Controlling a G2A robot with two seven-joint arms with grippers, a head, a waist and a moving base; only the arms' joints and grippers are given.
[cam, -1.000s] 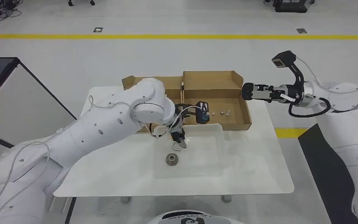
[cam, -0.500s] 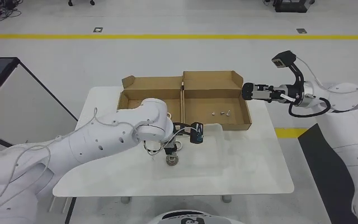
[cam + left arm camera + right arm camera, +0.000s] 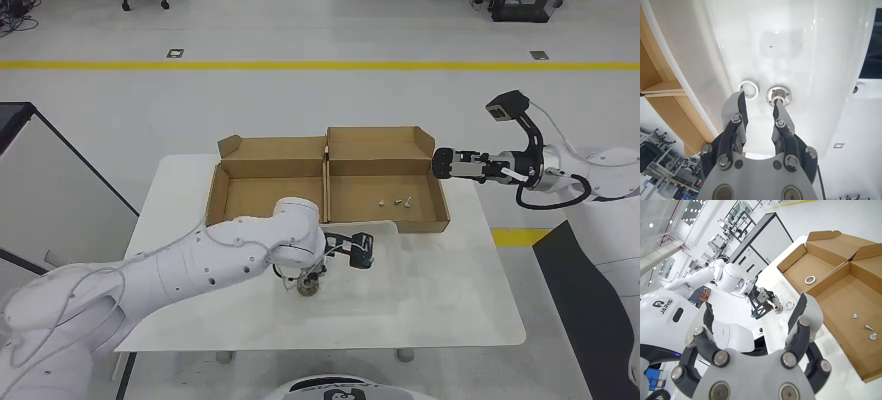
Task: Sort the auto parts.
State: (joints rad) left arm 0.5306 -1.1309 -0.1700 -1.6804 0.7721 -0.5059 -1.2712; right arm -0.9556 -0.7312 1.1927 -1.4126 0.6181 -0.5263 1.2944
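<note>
Step in hand: pick-up of the next part from the tray; judged to be at the approach stage, nothing lifted yet
Left hand [image 3: 759, 99]: released, jaws spread, empty; poised low over the white tray [image 3: 781, 47]; also seen from the right wrist [image 3: 768, 308]
Flanged hub [image 3: 779, 94]: lying flat on the tray floor; 1 fingertip [image 3: 779, 111] lines up with its centre bore, contact cannot be confirmed
Loose ring [image 3: 749, 89]: on the tray floor just beside the hub, apart from it; the other finger stands near its edge
Right hand [image 3: 438, 162]: released, empty, held just beside the outer wall of the right box [image 3: 385, 185], well apart from the tray
Left box [image 3: 265, 190]: holds 1 boxed ring [image 3: 810, 279] of the same kind as the loose one
Right box contents: 3 small bolts [image 3: 869, 327]
Bench [image 3: 470, 290]: carries the tray and both boxes
Next move, as judged: the jaws straddle neither part cleanly; the hand needs to shift until 1 part sits between the fingers, then lower and close. The loose ring belongs with its twin in the left box; the hub's destination is not evident
Risk: closing as it stands could knock hub and ring together
Change from 1 s ago: the left arm has swung from the box side of the tray toward the near side, bringing the hand down by the hub; the hub has kept its place; the right arm has not moved
</note>
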